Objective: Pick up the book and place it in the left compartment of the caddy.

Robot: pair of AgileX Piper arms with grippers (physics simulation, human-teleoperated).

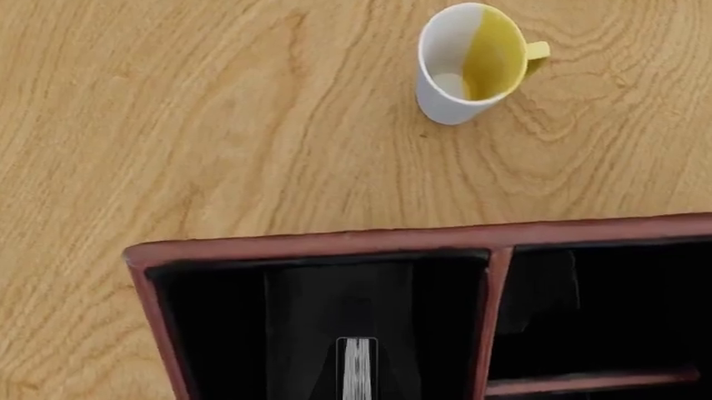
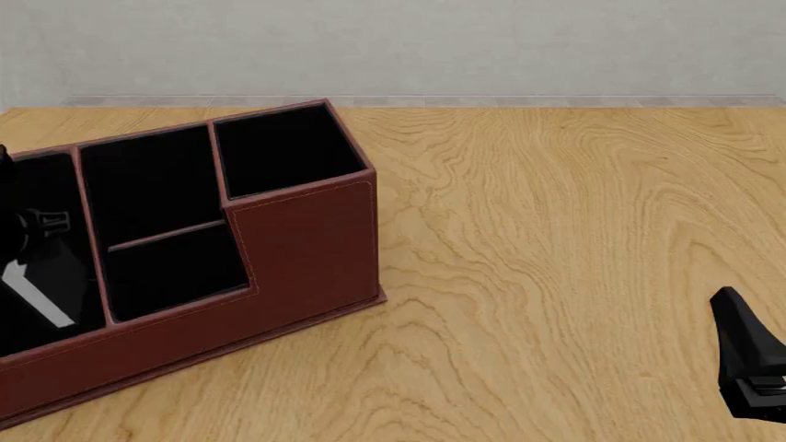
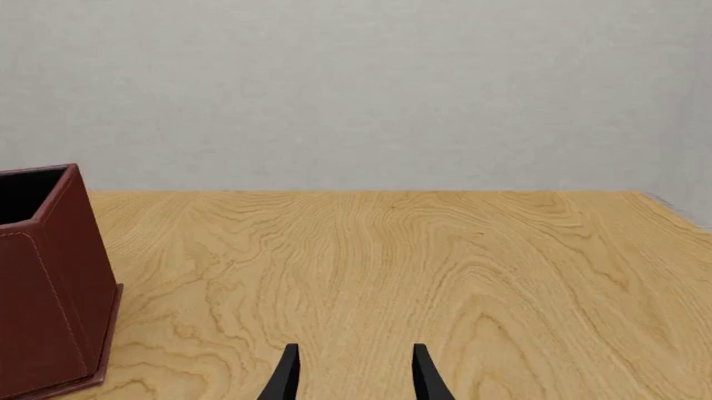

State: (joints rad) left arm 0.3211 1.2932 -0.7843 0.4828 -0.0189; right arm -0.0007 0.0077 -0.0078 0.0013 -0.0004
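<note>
The reddish-brown caddy (image 2: 307, 249) stands at the front view's left, and its end shows in the right wrist view (image 3: 45, 283). My left gripper (image 1: 356, 346) is down inside the left compartment (image 1: 212, 317), shut on the black book (image 1: 358, 371), whose white page edges show between the dark fingers. In the front view the book's white edge (image 2: 35, 295) sits tilted in that compartment (image 2: 50, 184) under the left gripper (image 2: 37, 244), which is partly cut off by the frame. My right gripper (image 3: 356, 375) is open and empty, low at the front right (image 2: 749, 368).
A white mug with a yellow inside (image 1: 473, 62) stands on the wooden table (image 2: 553, 230) just beyond the caddy's outer long wall. The caddy's middle divided sections (image 2: 154, 212) and tall square section (image 2: 289, 147) lie to the right of the left compartment. A grey wall (image 3: 356, 83) backs the table.
</note>
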